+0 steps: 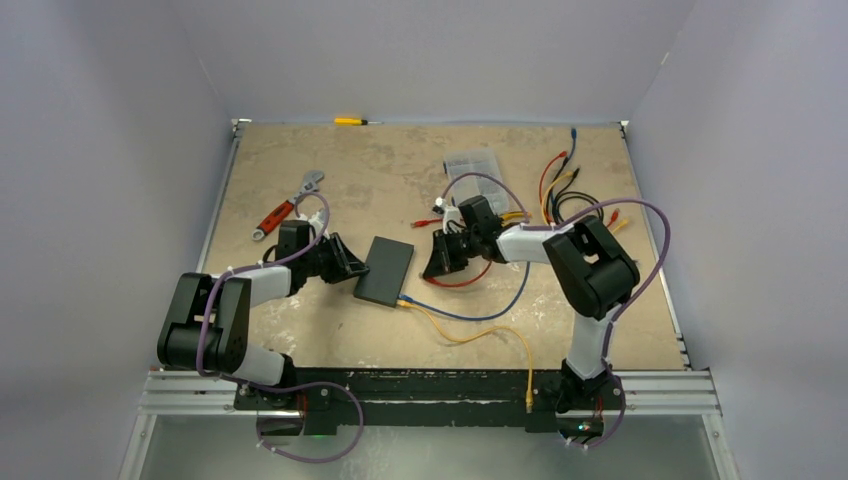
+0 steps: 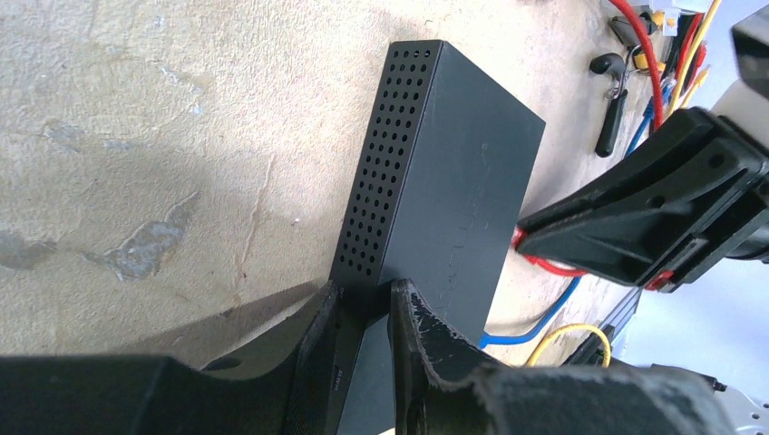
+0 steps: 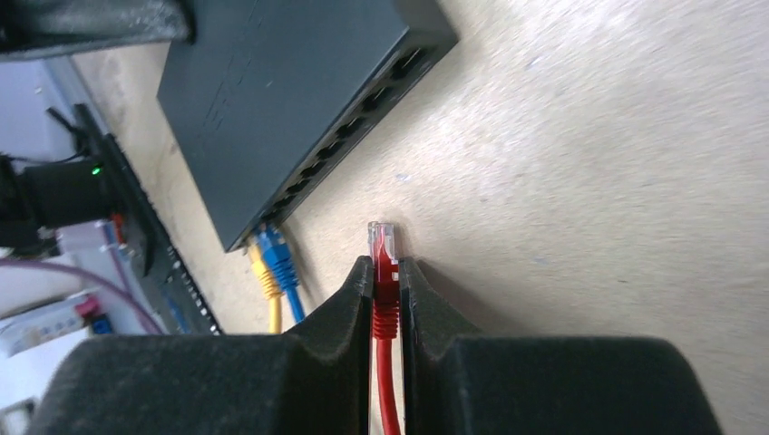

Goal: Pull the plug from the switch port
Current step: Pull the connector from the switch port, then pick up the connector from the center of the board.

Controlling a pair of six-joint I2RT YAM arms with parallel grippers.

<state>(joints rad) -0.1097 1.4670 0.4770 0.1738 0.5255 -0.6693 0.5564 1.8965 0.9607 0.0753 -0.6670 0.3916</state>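
Nearest the arm bases, a yellow cable (image 1: 478, 336) is looping across the table (image 1: 320, 335) toward the switch (image 1: 385, 268), and a blue cable (image 1: 505, 303) is curving in just beyond it. Their plugs, the yellow plug (image 3: 264, 277) and the blue plug (image 3: 278, 257), are sitting side by side in the end ports of the switch, at the end of the port row closest to the bases. The remaining ports in the row are showing open.

The switch is lying flat on the table between the two arms. The left gripper (image 2: 363, 297) is reaching in from the switch's left and is clenching the middle of its left edge, one finger on either side of the perforated side wall.

To the right of the switch, the right gripper (image 3: 385, 265) is pinching the red plug (image 3: 384, 243) tightly between its fingers. The plug's clear tip is poking out past the fingertips, and the red cable is trailing back between them. The plug is sitting outside every port, close to the port row but apart from it, with bare table showing between.

Beyond the switch to its left, a red-handled wrench (image 1: 285, 212) is lying on the table. Beyond it to the right, a clear plastic box (image 1: 475, 165) is resting, with a tangle of coloured cables (image 1: 565, 190) farther right. A yellow screwdriver (image 1: 350, 121) is lying at the table's far edge, well apart from the switch.
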